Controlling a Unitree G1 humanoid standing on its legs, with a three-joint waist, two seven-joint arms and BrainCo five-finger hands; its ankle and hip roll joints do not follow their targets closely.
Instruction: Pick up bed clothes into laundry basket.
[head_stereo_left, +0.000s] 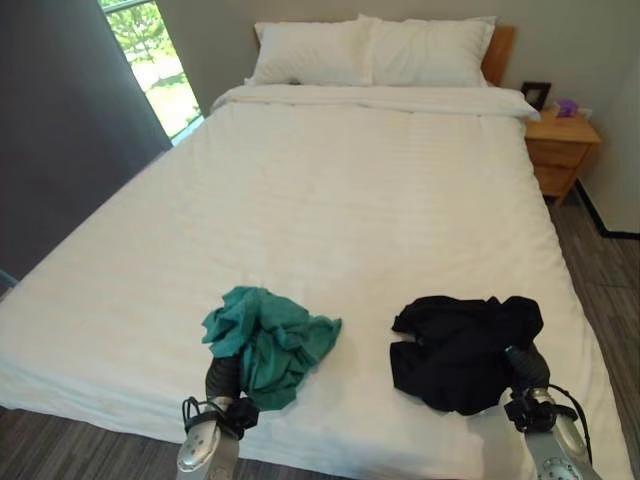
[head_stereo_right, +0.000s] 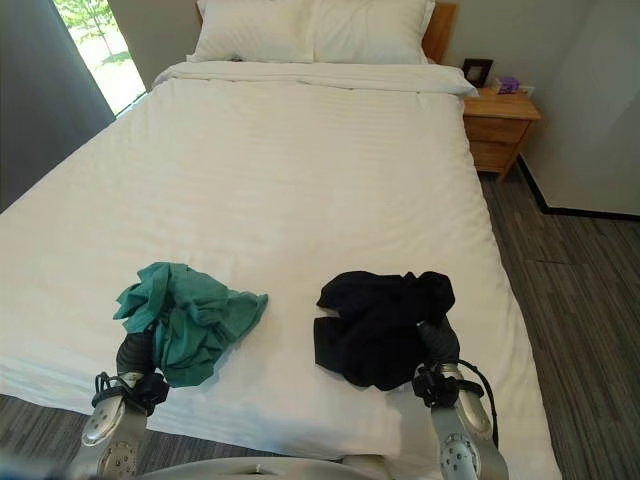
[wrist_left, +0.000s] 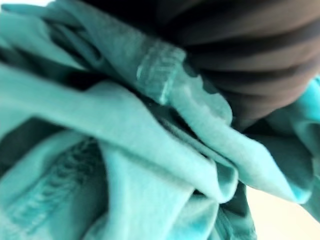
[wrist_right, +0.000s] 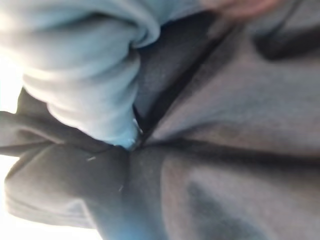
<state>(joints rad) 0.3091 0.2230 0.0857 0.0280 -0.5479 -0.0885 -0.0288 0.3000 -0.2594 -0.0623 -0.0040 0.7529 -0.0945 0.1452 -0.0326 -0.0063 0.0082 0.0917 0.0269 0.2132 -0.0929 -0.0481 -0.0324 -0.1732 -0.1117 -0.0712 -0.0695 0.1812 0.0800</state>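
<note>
The green cloth (head_stereo_left: 268, 340) and the black cloth (head_stereo_left: 462, 345) are at the bed (head_stereo_left: 330, 190), none in a basket, with the left hand (head_stereo_left: 222, 378) and right hand (head_stereo_left: 526, 368) tucked in them, so I cannot tell their grip

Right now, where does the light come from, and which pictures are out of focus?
In the left eye view, daylight enters through the window beside the bed, and the white sheet looks bright and even. In the left wrist view, the teal garment is so close that its folds are soft. In the right wrist view, the black garment is blurred, with bright glare at one edge.
</note>
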